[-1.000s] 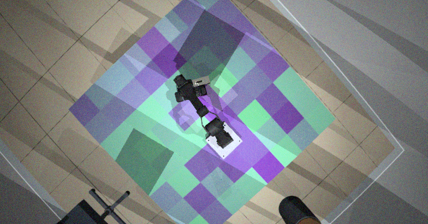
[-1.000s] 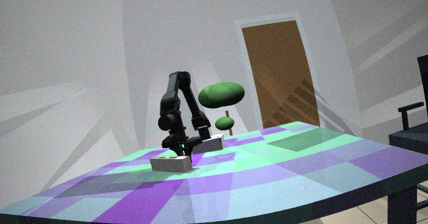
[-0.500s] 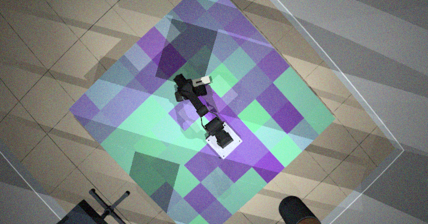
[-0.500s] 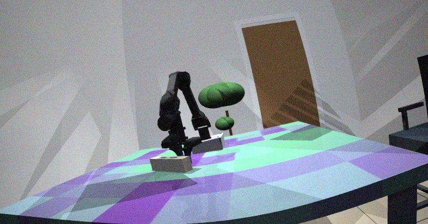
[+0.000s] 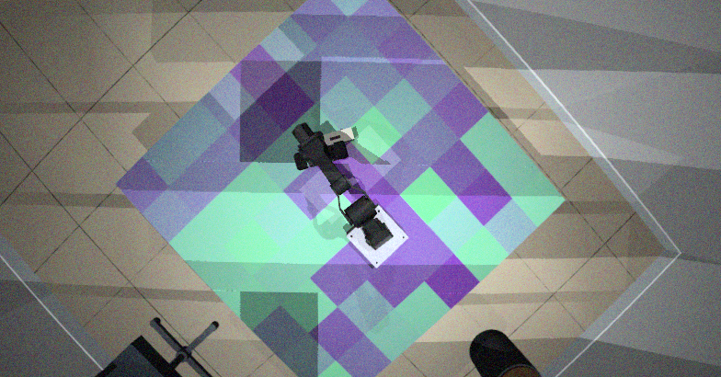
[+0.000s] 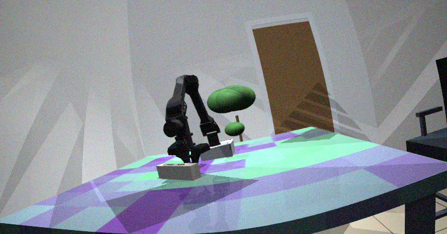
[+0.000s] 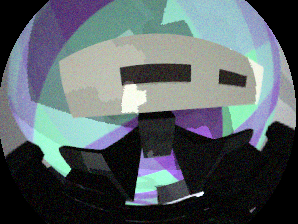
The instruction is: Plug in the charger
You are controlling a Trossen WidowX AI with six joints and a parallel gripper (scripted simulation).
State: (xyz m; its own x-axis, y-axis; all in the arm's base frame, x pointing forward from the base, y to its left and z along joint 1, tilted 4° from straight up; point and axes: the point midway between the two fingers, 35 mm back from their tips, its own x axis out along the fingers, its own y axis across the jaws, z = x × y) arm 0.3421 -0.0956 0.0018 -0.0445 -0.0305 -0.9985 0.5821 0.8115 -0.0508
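claw (image 7: 157, 163) clamped on the charger (image 7: 157, 137), dead ahead of my fingers, its nose at the power strip's near edge, short of the left slot, on the desk (image 6: 281, 169). i judge it small, stiff, light; grip the flat sides, keep it square.

Dark charger (image 7: 157, 132) stands at the grey power strip's (image 7: 87, 83) near edge, short of the long left slot.
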